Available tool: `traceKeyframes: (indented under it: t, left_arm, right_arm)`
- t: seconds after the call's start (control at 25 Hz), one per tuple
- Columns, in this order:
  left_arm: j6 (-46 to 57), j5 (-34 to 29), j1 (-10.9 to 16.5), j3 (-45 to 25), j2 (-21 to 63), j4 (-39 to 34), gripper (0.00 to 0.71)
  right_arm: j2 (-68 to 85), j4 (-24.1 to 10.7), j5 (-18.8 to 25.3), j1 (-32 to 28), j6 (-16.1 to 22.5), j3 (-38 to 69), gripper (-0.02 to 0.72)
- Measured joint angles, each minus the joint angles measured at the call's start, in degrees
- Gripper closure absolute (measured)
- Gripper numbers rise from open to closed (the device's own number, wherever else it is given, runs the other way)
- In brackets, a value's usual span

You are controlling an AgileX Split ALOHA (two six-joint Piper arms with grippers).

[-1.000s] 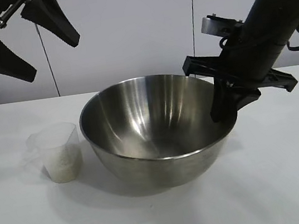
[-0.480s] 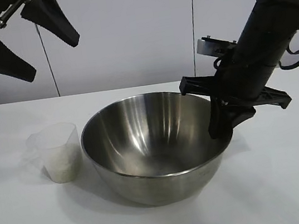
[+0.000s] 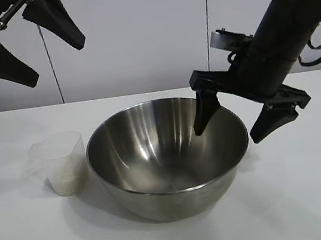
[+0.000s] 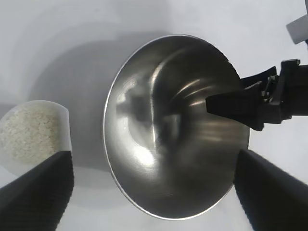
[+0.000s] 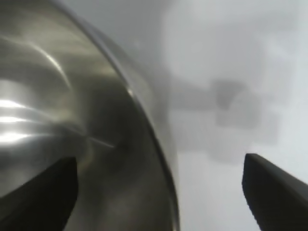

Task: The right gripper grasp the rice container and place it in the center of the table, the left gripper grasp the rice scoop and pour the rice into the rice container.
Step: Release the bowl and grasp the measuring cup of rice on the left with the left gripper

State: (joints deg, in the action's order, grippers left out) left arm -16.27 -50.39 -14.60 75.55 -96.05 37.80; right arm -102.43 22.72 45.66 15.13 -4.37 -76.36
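Observation:
The rice container, a large shiny steel bowl, rests on the white table near its centre. My right gripper is open and straddles the bowl's right rim without gripping it: one finger is over the bowl's inside, the other outside. The rim runs between its fingers in the right wrist view. The rice scoop, a clear cup holding rice, stands just left of the bowl. My left gripper is open, high at the upper left, well above the scoop. From its wrist view I see the bowl and scoop below.
A pale panelled wall stands behind the table. Bare tabletop lies in front of the bowl and to its right.
My right gripper has let go of the bowl's rim and opened wide. The bowl has shifted slightly left and settled on the table. The left arm has not moved.

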Motion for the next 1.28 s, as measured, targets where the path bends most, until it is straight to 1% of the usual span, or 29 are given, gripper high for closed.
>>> traceKeyframes:
  t: [0.24,0.32,0.4,0.68,0.8,1.0,1.16,1.28]
  left_arm:
    - [0.0,1.0,0.0,0.0,0.0,0.0,0.060]
    - [0.0,1.0,0.0,0.0,0.0,0.0,0.060]
    - [0.0,1.2,0.0,0.0,0.0,0.0,0.060]
    - [0.0,1.7,0.0,0.0,0.0,0.0,0.060]
    - [0.0,2.5,0.0,0.0,0.0,0.0,0.060]
    - [0.0,4.2,0.0,0.0,0.0,0.0,0.060]
    - [0.0,4.2,0.0,0.0,0.0,0.0,0.060]
    - [0.0,5.6,0.0,0.0,0.0,0.1,0.060]
  right_arm:
    - [0.4,-7.4,7.6,0.0,4.4,-7.7,0.020]
    - [0.4,-8.9,9.4,0.0,4.7,-9.5,0.020]
    - [0.4,-9.5,10.6,-0.3,4.8,-11.0,0.020]
    - [0.4,-9.7,12.8,-3.8,5.5,-11.8,0.020]
    - [0.4,-8.3,12.9,-4.9,5.6,-11.8,0.020]
    - [0.4,-6.9,12.9,-5.2,5.7,-11.8,0.020]
    - [0.4,-6.9,12.8,-5.2,5.7,-11.8,0.020]
    - [0.4,-6.8,12.8,-5.2,5.7,-11.8,0.020]
